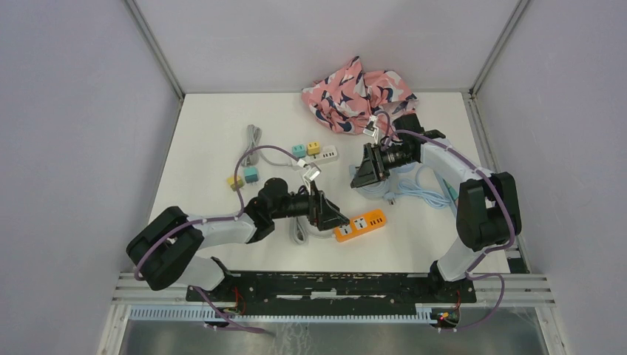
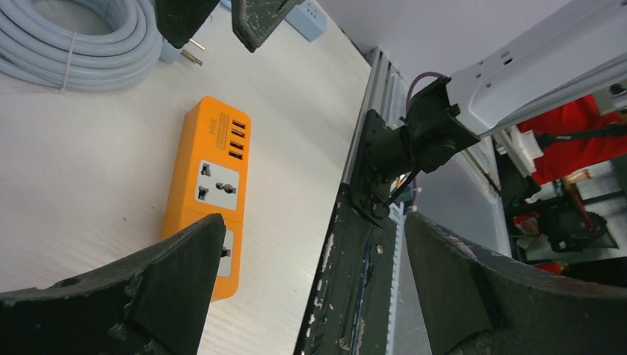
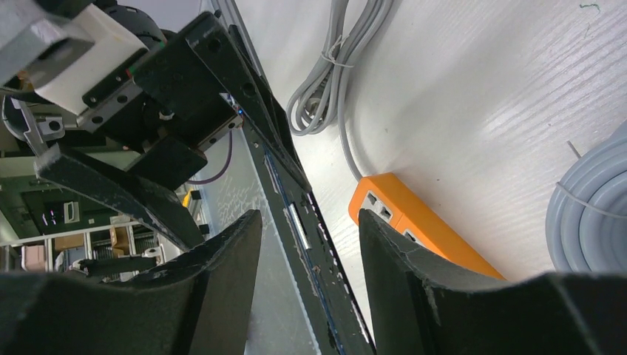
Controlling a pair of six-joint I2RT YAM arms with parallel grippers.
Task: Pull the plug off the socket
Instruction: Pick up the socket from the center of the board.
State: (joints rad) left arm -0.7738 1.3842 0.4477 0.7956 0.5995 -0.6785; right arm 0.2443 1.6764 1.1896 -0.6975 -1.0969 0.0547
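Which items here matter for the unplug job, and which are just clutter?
Job:
- orange power strip
- light-blue coiled cable
- plug, lying beside the coil and clear of the strip

Clutter:
- pink cloth
- grey cable
- small coloured adapters

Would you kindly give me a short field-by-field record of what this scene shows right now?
left gripper: open, empty, at one end of the orange power strip
right gripper: open, nothing between its fingers, over the cable coil
orange power strip: visible socket empty
plug: lying loose beside the cable coil, pins bare
pink cloth: bunched at the far side
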